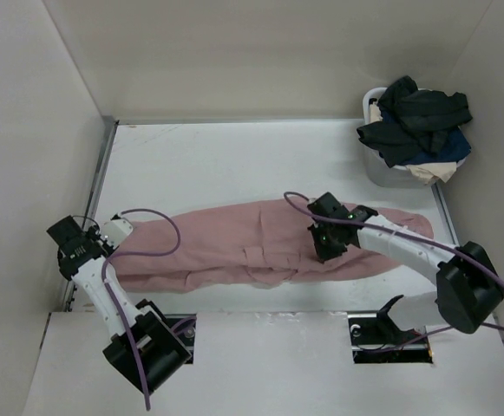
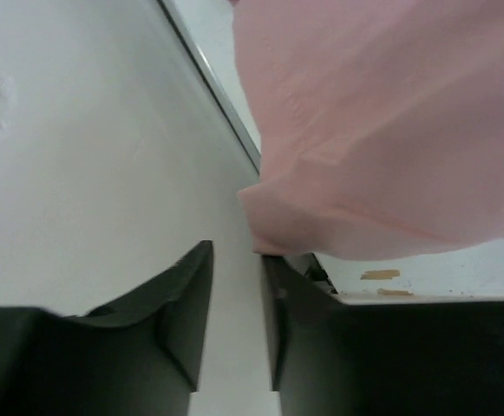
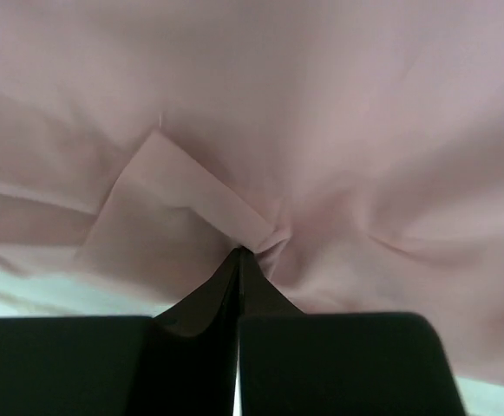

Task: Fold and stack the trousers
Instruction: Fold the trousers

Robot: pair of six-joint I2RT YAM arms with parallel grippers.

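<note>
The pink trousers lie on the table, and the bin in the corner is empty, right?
Not quite. The bin is full of dark clothes, as the top view shows. The trousers do lie on the table.

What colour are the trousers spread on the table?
Dusty pink, plain with no pattern; the trousers show best in the top external view.

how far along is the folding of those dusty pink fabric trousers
Early. The dusty-pink soft fabric trousers lie in one long strip across the white table, apparently legs together. In hand: the right gripper is shut on a pinch of cloth mid-strip; the left gripper is open at the left end, holding nothing. Left: crosswise folds and stacking.
</note>
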